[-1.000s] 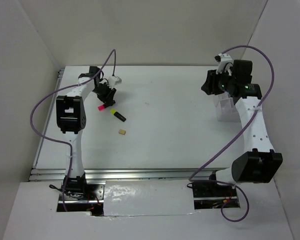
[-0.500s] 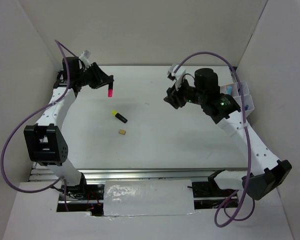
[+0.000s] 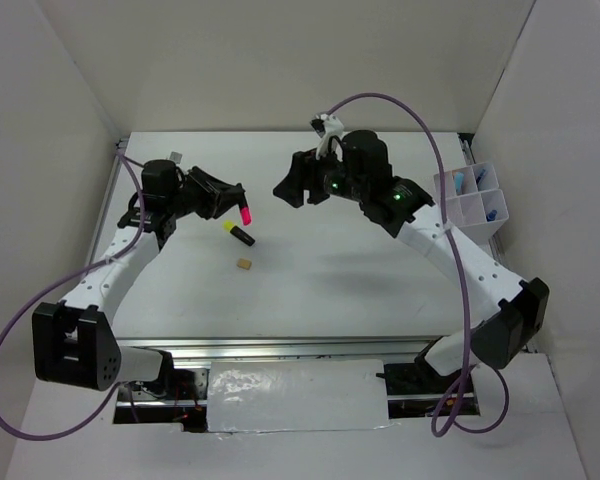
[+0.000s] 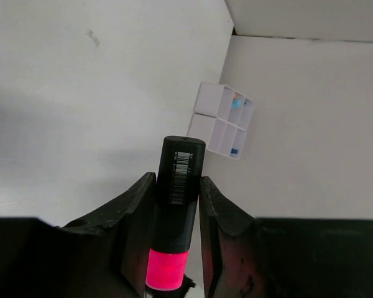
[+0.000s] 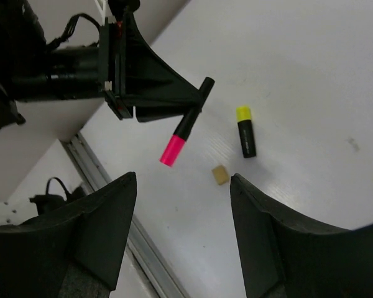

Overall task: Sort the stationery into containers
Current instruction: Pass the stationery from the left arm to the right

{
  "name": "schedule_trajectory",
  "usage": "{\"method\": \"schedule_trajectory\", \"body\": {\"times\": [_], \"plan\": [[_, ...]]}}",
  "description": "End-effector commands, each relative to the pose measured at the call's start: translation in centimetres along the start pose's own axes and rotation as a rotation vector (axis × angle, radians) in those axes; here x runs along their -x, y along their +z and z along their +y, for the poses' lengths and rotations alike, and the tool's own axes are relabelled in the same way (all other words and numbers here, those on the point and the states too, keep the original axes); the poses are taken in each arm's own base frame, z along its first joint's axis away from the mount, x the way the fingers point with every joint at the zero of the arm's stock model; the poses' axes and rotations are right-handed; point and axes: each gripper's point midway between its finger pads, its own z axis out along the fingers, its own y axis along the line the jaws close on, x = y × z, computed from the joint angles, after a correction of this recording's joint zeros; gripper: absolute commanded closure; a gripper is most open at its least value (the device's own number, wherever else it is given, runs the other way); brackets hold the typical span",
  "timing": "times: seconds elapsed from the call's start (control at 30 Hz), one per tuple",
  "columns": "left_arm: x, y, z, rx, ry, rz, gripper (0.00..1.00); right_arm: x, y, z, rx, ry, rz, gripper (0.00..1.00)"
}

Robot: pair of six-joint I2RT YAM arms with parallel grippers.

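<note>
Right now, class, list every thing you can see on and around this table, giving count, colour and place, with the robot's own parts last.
pink highlighter: one, pink with a black end, held above the table in the left claw
yellow highlighter: one, yellow and black, lying on the table
eraser: one, tan, on the table beside the yellow highlighter
organiser tray: one, clear, at the table's right edge
blue items: at least two, in tray compartments; too small to name
table: one, white
cables: two, purple, one per arm
left claw: one, black, shut on the pink highlighter
right claw: one, black, open, empty
</note>
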Motion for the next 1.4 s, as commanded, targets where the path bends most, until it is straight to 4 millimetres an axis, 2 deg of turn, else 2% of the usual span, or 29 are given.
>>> {"method": "schedule_trajectory", "body": {"times": [0.0,0.03,0.1,0.13,0.2,0.23,0.27,0.3,0.37,0.4,0.53,0.7,0.83,0.93,1.23,1.37], "plan": [[0.9,-1.5,-3.9,-0.118,-0.087,-0.069,1.0,3.2,2.0,2.1,0.022,0.144,-0.087,0.32],[0.8,-1.5,-3.2,-0.102,-0.121,-0.067,1.0,3.1,2.2,2.2,0.017,0.139,-0.087,0.32],[1.0,-1.7,-3.3,-0.122,-0.228,-0.064,1.0,2.7,2.8,2.3,-0.001,0.087,-0.096,0.32],[0.6,-1.4,-2.3,-0.108,-0.283,-0.048,1.0,2.7,2.8,2.4,-0.006,0.066,-0.107,0.32],[0.6,-1.3,-2.5,-0.126,-0.361,-0.021,1.0,2.0,3.4,2.2,-0.022,-0.013,-0.132,0.33],[0.5,-1.3,-2.9,-0.128,-0.371,-0.007,1.0,2.4,2.9,2.7,-0.012,-0.049,-0.165,0.32],[0.5,-1.3,-2.9,-0.12,-0.395,-0.002,1.0,2.6,2.7,2.3,-0.044,-0.089,-0.199,0.32],[0.7,-1.4,-3.0,-0.123,-0.42,-0.002,1.0,2.2,2.6,3.0,-0.028,-0.114,-0.23,0.32],[1.0,-1.5,-2.8,-0.111,-0.448,-0.003,1.0,2.2,2.6,2.7,-0.067,-0.153,-0.272,0.31],[1.1,-1.5,-2.8,-0.11,-0.456,-0.004,1.0,2.0,2.7,3.6,-0.06,-0.16,-0.279,0.31],[1.2,-1.6,-3.2,-0.114,-0.504,0.008,1.0,1.2,3.6,4.3,-0.08,-0.168,-0.285,0.32],[1.5,-1.3,-3.8,-0.129,-0.528,0.02,1.0,1.5,5.0,6.1,-0.024,-0.129,-0.286,0.35],[1.4,-1.2,-4.0,-0.13,-0.55,0.037,1.0,1.6,6.3,6.3,-0.037,-0.111,-0.275,0.36],[1.6,-1.3,-4.0,-0.131,-0.561,0.038,1.0,0.4,7.6,5.6,-0.08,-0.102,-0.239,0.37],[1.6,-1.4,-4.1,-0.128,-0.583,0.043,1.0,-0.7,8.6,4.6,-0.119,-0.096,-0.215,0.38],[1.5,-1.5,-4.1,-0.127,-0.575,0.046,1.0,-1.1,8.8,4.2,-0.112,-0.092,-0.203,0.44]]}}
